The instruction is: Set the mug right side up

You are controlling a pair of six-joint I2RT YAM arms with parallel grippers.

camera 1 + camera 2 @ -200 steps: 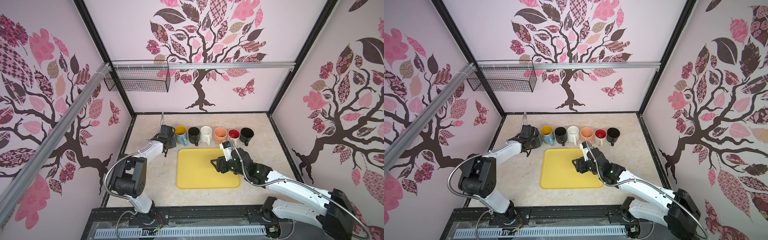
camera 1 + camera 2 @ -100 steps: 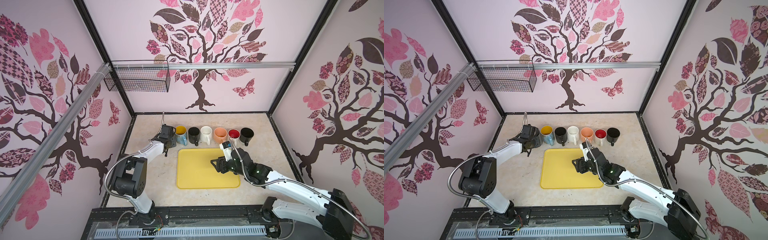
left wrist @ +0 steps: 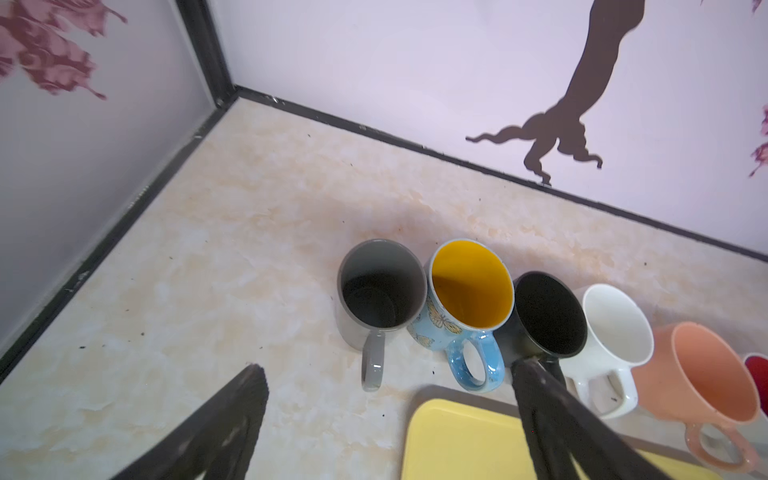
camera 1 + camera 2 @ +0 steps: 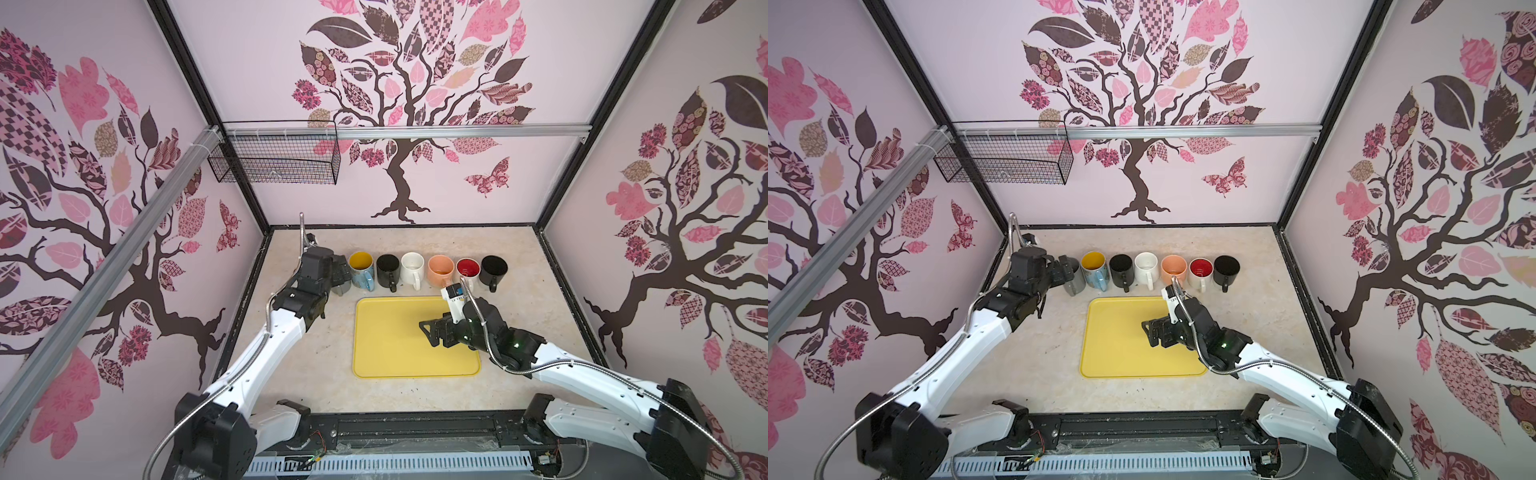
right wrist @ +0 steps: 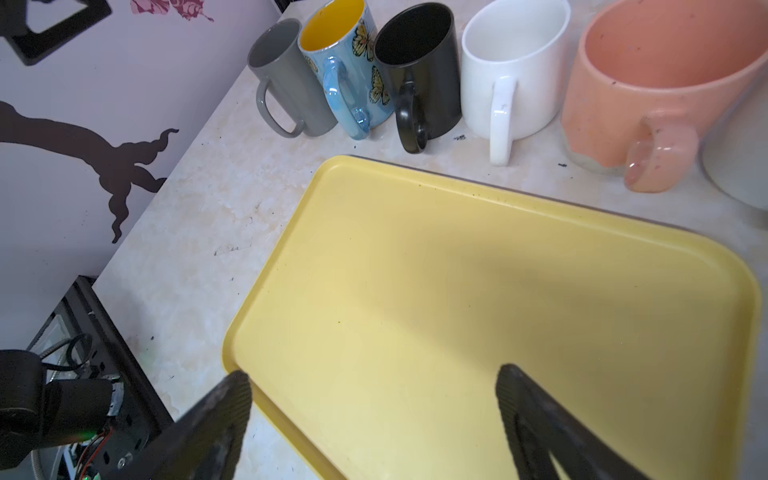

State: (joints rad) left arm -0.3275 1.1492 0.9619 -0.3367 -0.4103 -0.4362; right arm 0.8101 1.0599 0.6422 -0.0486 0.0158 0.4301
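Grey mug (image 3: pixel 380 295) sits upright at the left end of the row on the surface (image 3: pixel 232 249), right beside the blue mug (image 3: pixel 440 332). Looks like glazed ceramic: stiff, slick, chippable, so I'd take the wall or handle. Left gripper (image 3: pixel 390 370) and right gripper (image 5: pixel 374 374) both have jaws spread, holding nothing.

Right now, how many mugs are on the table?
7, upright in one row behind the yellow tray, left to right: gray mug, blue mug, black mug, white mug, peach mug, red-lined mug, end black mug.
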